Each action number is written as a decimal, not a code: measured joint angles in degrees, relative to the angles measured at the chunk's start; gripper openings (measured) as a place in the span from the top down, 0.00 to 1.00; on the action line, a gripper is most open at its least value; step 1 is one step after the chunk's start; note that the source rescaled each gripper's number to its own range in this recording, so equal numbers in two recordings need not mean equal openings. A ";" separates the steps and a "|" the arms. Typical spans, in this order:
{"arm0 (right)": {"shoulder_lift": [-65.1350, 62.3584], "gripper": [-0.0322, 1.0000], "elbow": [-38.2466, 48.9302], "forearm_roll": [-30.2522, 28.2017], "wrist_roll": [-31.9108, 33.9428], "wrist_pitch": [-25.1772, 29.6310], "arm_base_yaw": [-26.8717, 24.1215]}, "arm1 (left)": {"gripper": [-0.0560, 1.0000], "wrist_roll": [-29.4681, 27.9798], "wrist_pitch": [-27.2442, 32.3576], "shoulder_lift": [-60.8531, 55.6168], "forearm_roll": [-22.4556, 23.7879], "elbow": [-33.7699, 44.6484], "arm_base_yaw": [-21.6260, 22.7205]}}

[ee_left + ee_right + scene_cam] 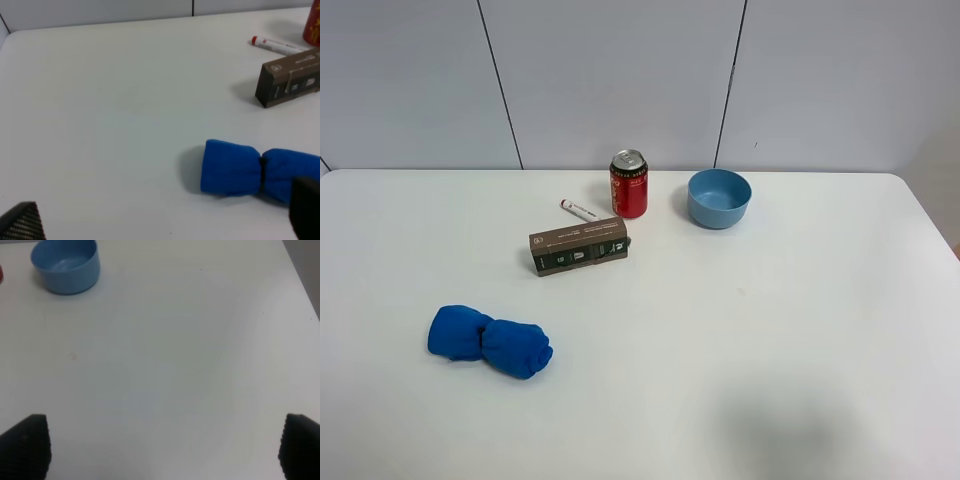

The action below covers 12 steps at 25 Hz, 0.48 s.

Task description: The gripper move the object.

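Note:
A small red can (629,185) with a silver top stands upright at the back middle of the white table; its edge shows in the left wrist view (313,25) and as a sliver in the right wrist view (1,274). Neither arm shows in the exterior high view. My left gripper (165,220) is open and empty, its fingertips (22,222) wide apart over bare table near a blue cloth. My right gripper (162,447) is open and empty, its fingertips (27,442) wide apart over bare table, well short of the can.
A blue bowl (719,198) stands right of the can, also in the right wrist view (65,265). A brown box (578,245) and a white-red marker (578,210) lie left-front of the can. A rolled blue cloth (490,342) lies at the front left.

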 joint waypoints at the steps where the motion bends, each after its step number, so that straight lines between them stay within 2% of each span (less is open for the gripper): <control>1: 0.00 0.16 0.00 0.00 0.00 0.00 0.00 | 0.00 0.00 0.00 0.00 0.00 0.00 0.00; 12: 0.00 0.16 0.00 0.00 0.05 0.00 0.00 | 0.00 0.00 0.00 0.00 0.00 0.00 0.00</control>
